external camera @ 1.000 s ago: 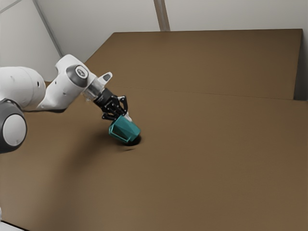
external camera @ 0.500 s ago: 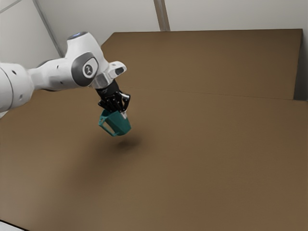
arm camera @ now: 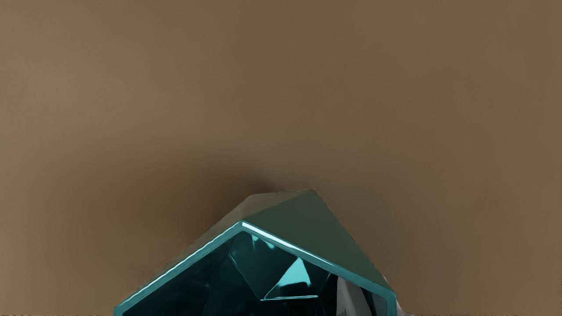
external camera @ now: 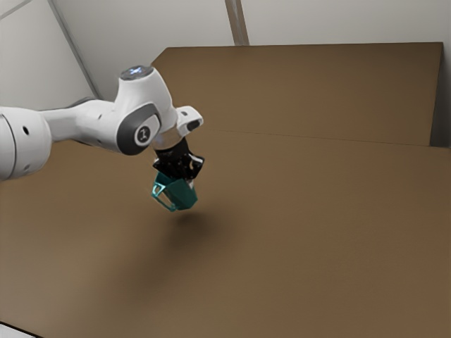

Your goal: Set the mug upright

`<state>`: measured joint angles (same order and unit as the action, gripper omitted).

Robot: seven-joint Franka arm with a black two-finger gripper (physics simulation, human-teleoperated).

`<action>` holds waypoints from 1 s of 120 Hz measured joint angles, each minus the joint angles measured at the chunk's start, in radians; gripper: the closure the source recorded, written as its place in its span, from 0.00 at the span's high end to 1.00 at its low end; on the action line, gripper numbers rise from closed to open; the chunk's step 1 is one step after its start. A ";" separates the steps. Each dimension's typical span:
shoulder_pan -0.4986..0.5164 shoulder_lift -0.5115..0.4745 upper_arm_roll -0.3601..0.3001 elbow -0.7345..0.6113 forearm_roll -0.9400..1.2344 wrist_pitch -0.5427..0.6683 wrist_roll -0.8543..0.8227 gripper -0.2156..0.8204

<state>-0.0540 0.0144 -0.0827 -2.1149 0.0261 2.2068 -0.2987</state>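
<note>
Lighting moderate and fairly even across the table (external camera: pixel 324 232). A soft-edged shadow (external camera: pixel 187 221) is noted below the mug (external camera: pixel 183 196), darkest near it and fading toward the exterior view's lower left. Light probably falls from overhead; source unconfirmed. In the wrist view, white glare runs along the mug's rim (arm camera: pixel 285 243); its interior is dark with a bright reflection (arm camera: pixel 295 274), its outer wall dull.

Mug (external camera: pixel 184 196): teal, faceted, w/ handle (external camera: pixel 162 203) twd. the exterior view's left; tilted, mouth up, prob. clear of tabletop (external camera: pixel 303 239).
</note>
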 joint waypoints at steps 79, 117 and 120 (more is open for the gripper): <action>0.046 0.080 -0.015 -0.042 -0.005 0.041 -0.151 0.04; 0.042 0.017 -0.028 -0.029 -0.009 0.034 -0.170 0.58; 0.043 0.009 -0.029 -0.029 -0.009 0.033 -0.171 0.60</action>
<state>-0.0114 0.0238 -0.1113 -2.1436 0.0171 2.2401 -0.4696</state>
